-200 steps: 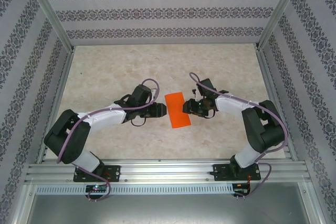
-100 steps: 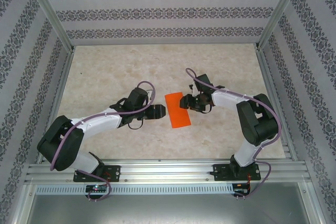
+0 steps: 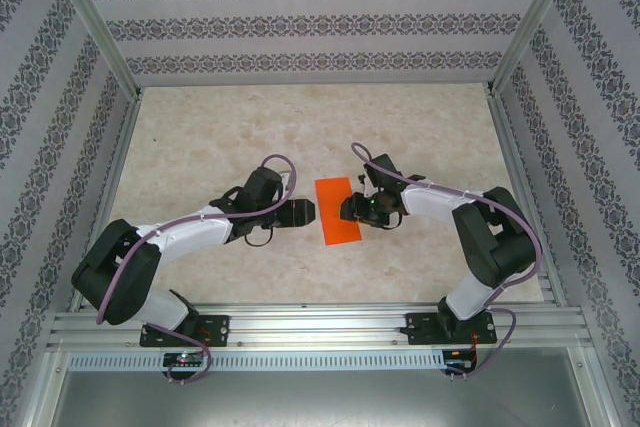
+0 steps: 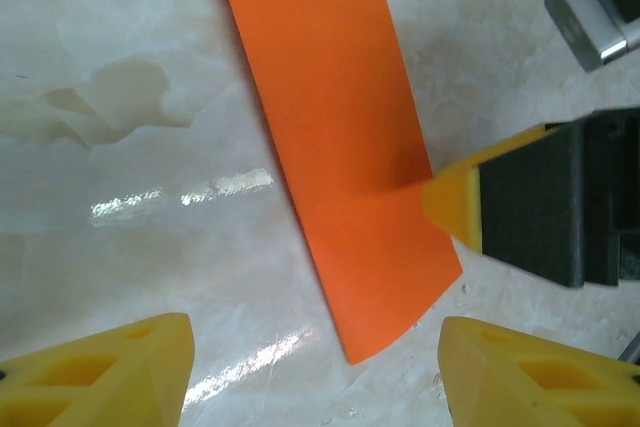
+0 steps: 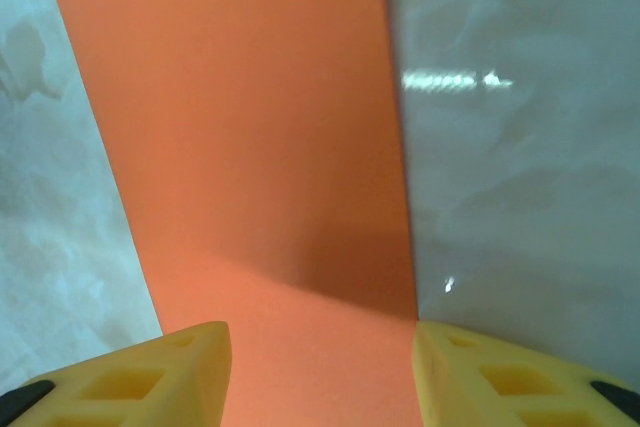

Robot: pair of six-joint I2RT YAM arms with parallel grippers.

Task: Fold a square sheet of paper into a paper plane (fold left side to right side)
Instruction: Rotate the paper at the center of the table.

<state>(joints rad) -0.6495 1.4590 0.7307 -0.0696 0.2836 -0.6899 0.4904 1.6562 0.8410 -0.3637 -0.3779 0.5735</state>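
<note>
Our orange sheet of paper [image 3: 338, 211] lies flat mid-worktop, folded into a narrow, smooth strip with straight edges. The worktop [image 3: 220, 127] is glossy, beige and marbled, walled by ornament-striped panels [image 3: 300, 22]. The left fingers [image 4: 110, 367], yellow wedges, are spread wide and empty just beside the strip. The right fingers [image 5: 170, 372] stand apart over it, one tip touching its surface, grasping nothing.

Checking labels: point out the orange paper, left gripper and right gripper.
orange paper [image 3: 333, 217], top view, middle of the sheet.
left gripper [image 4: 315, 372], left wrist view, midway between its yellow fingertips.
right gripper [image 5: 320, 377], right wrist view, midway between its yellow fingertips.
</note>
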